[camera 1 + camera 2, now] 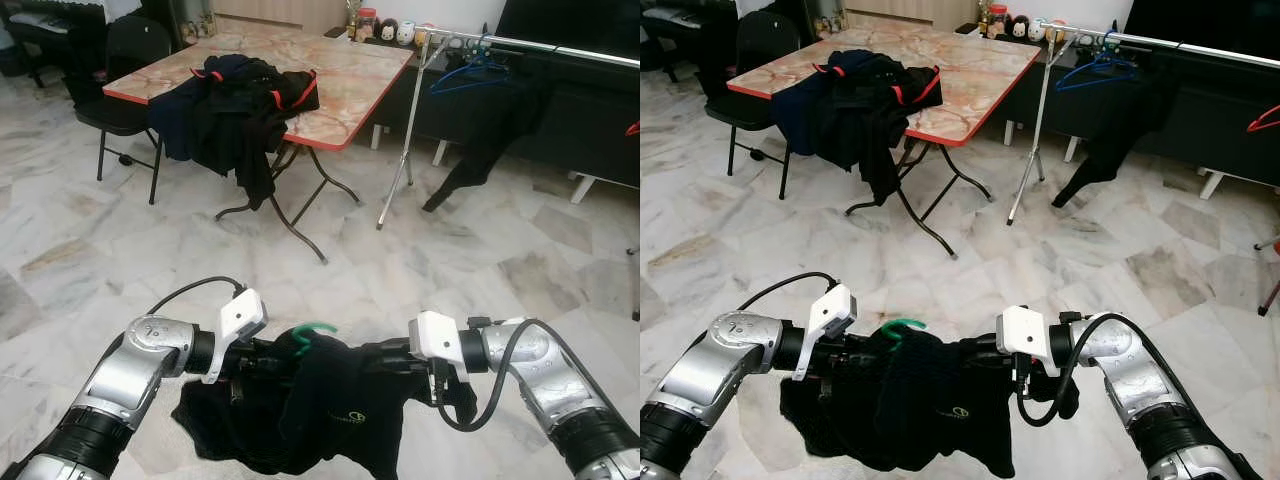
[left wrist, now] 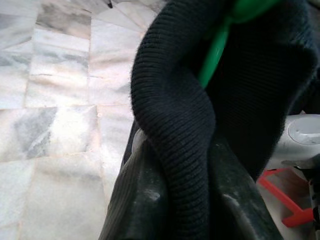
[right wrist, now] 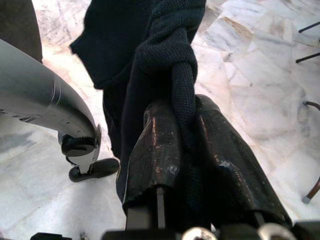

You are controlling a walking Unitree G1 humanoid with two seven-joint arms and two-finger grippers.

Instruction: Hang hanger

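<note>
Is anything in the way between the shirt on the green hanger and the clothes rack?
Nothing visible blocks it. Both pincers hold the black garment on the green hanger, with open marble floor ahead up to the rack rail. The folding table stands off to the left.

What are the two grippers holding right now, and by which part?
Both hold the black garment on the green hanger. The left gripper and the right gripper each pinch a fold of knit fabric, one near each shoulder.
</note>
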